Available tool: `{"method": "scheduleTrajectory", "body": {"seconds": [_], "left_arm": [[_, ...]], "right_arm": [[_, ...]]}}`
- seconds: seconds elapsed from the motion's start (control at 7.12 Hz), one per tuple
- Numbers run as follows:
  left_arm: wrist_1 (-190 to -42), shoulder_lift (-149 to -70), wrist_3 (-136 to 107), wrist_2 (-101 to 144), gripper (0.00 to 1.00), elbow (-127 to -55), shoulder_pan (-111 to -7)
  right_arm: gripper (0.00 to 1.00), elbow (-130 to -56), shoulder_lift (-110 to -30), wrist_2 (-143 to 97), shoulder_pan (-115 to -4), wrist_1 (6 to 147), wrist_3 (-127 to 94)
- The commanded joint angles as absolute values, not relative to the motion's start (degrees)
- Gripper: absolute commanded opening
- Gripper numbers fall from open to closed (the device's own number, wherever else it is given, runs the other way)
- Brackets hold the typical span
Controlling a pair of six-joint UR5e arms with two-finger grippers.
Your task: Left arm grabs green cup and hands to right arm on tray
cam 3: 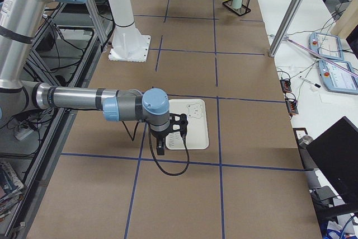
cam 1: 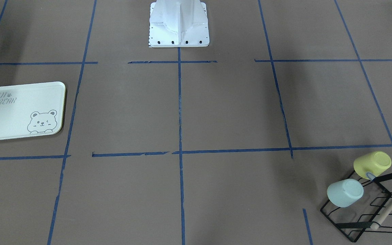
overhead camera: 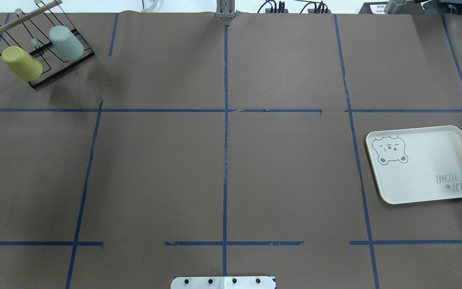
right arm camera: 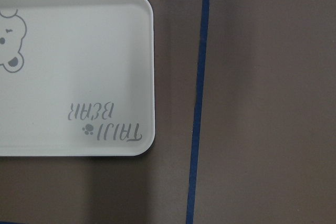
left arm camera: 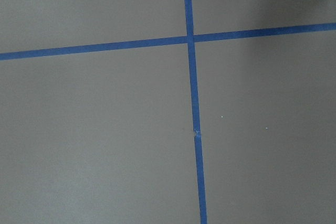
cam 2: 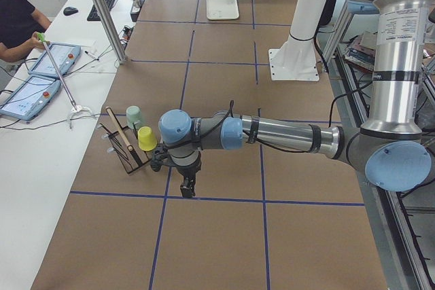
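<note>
The green cup (cam 1: 345,193) hangs upside down on a black wire rack (cam 1: 335,216), beside a yellow cup (cam 1: 373,164); it also shows in the overhead view (overhead camera: 66,43). The tray (overhead camera: 427,168) lies empty at the other end of the table and partly shows in the right wrist view (right arm camera: 68,66). My left gripper (cam 2: 187,187) shows only in the exterior left view, hanging over the table a short way from the rack; I cannot tell if it is open. My right gripper (cam 3: 161,148) shows only in the exterior right view, over the tray's (cam 3: 197,130) near edge; I cannot tell its state.
The white robot base (cam 1: 179,27) stands at the table's middle edge. Blue tape lines (left arm camera: 191,103) cross the brown table. A wooden rod (overhead camera: 18,21) lies along the rack's top. A person (cam 2: 17,22) sits at a side desk with tablets.
</note>
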State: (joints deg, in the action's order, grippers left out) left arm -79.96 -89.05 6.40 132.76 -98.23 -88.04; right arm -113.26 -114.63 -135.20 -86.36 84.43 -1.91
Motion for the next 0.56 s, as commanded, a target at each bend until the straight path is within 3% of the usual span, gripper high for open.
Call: {"method": "scheduleTrajectory", "body": {"seconds": [0.0, 0.42], "left_arm": [[-78.9, -89.0, 6.1, 132.9, 1.0, -98.8, -87.1], [-79.5, -88.5, 6.0, 133.0, 1.0, -99.1, -86.9]], "right_arm": [[1.0, -113.6, -114.6, -135.8, -86.3, 84.5, -2.6], [1.0, -113.7, -114.5, -136.6, -86.3, 84.5, -2.8]]}}
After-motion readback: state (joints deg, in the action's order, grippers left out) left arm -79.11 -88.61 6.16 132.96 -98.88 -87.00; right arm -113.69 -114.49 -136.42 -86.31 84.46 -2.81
